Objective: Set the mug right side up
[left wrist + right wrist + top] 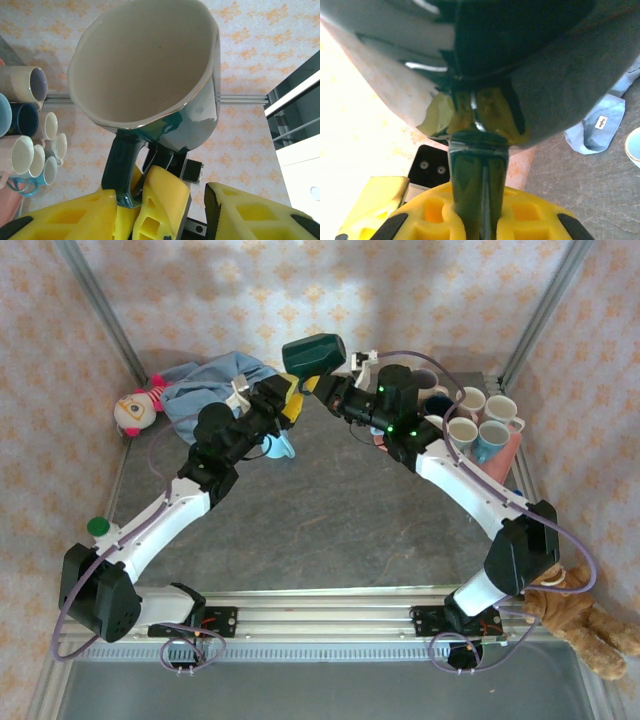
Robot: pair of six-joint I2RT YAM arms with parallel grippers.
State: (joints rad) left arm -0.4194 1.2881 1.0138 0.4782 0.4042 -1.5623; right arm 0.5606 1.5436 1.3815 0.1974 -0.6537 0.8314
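A dark green mug (315,352) with a pale inside hangs in the air over the back of the table, tipped onto its side. My right gripper (338,388) is shut on its handle (477,170), which runs down between the yellow fingers (427,215). In the left wrist view the mug's mouth (145,65) faces the camera. My left gripper (162,200) stands open just below the mug. The handle (122,165) and one of the right gripper's yellow fingers (167,200) lie between its jaws, with a gap on the right side.
Several mugs (478,420) cluster at the back right, also in the left wrist view (30,150). A doll (135,410) and blue cloth (215,375) lie at the back left. A light blue cup (281,447) sits under the left arm. A brown plush toy (585,620) lies off the table's right.
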